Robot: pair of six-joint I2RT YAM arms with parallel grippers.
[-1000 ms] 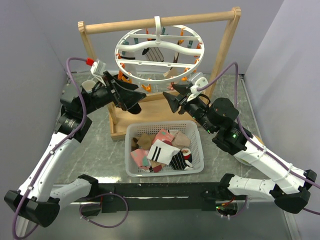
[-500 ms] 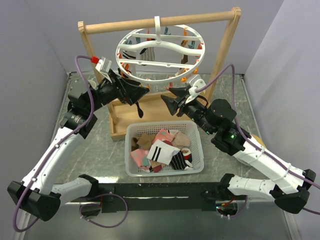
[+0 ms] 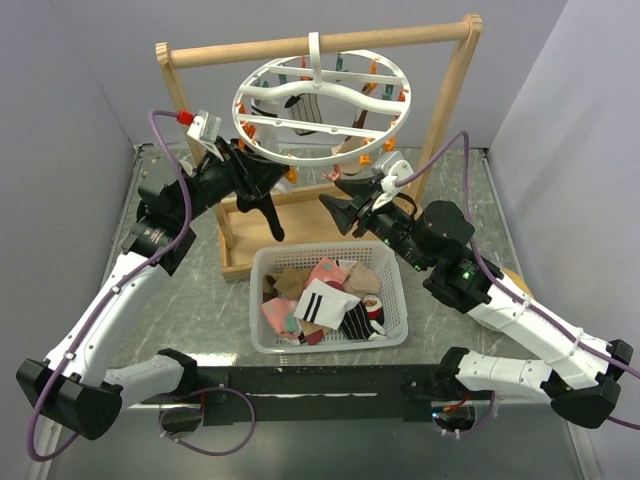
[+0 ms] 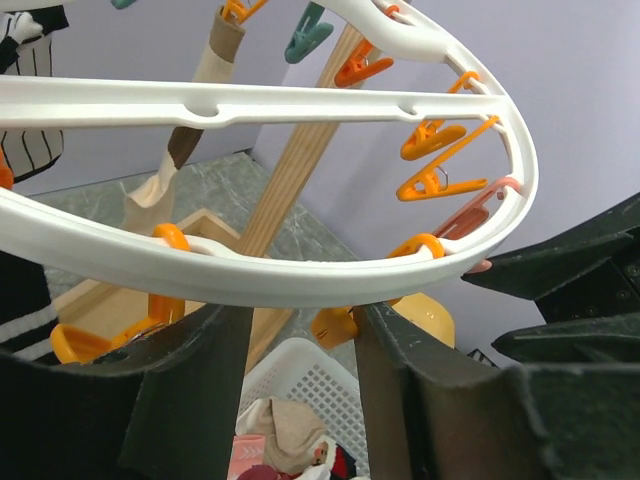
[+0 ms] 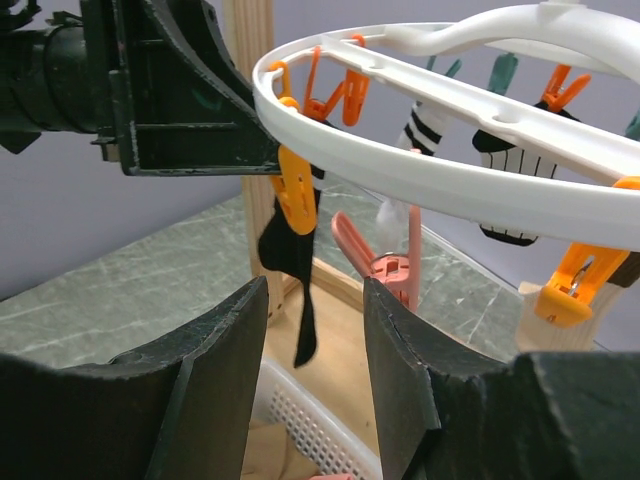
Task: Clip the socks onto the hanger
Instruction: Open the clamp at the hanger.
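Note:
The white round hanger (image 3: pixel 320 105) hangs from a wooden frame, with several socks (image 3: pixel 312 108) clipped to its pegs. A black sock (image 3: pixel 269 214) dangles from an orange peg (image 5: pixel 297 190) on the front-left rim. My left gripper (image 3: pixel 272 180) is right at that peg, under the hanger's rim (image 4: pixel 250 278). Its jaws stand apart with an orange peg's end between them, beside the right finger. My right gripper (image 3: pixel 336 195) is open and empty below the front rim, facing a pink peg (image 5: pixel 388 268). More socks (image 3: pixel 325 298) lie in the basket.
The white plastic basket (image 3: pixel 257 300) stands in front of the frame's wooden base tray (image 3: pixel 238 262). The frame's posts (image 3: pixel 183 95) and crossbar (image 3: pixel 400 36) surround the hanger. Grey walls close in on both sides.
My left gripper moved to the hanger's front-left rim and its jaws narrowed. The black sock now hangs from the peg there. The hanger tilted slightly; the right gripper edged left.

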